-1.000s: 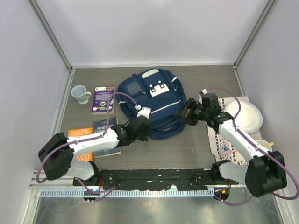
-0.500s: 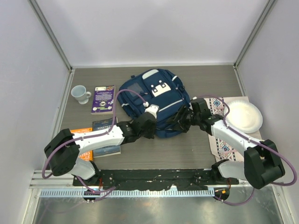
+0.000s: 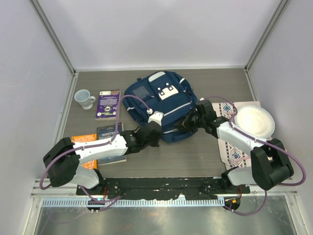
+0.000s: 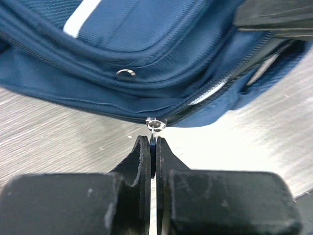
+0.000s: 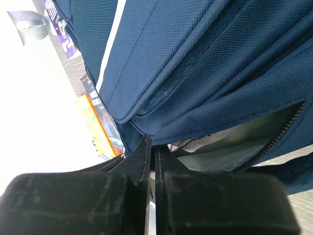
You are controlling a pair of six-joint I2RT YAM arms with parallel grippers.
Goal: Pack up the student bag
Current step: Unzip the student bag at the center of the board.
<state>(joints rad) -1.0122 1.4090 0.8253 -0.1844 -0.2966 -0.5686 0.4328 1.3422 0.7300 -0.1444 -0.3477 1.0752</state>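
Barely begun: the student bag (image 3: 161, 105) lies flat on the table (image 3: 195, 156), its zipper partly open. The left gripper (image 4: 151, 147) pinches the zipper pull (image 4: 154, 128); the right gripper (image 5: 151, 147) is clamped on the bag's fabric edge. The books (image 3: 108, 104) and mug (image 3: 84, 98) lie outside, unpacked.

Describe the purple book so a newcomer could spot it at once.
Find the blue bag mid-table and look just left of it. The purple book lies flat there, between the bag and a white mug. The other two, an orange book and a dark blue book, lie nearer, partly under the left arm.
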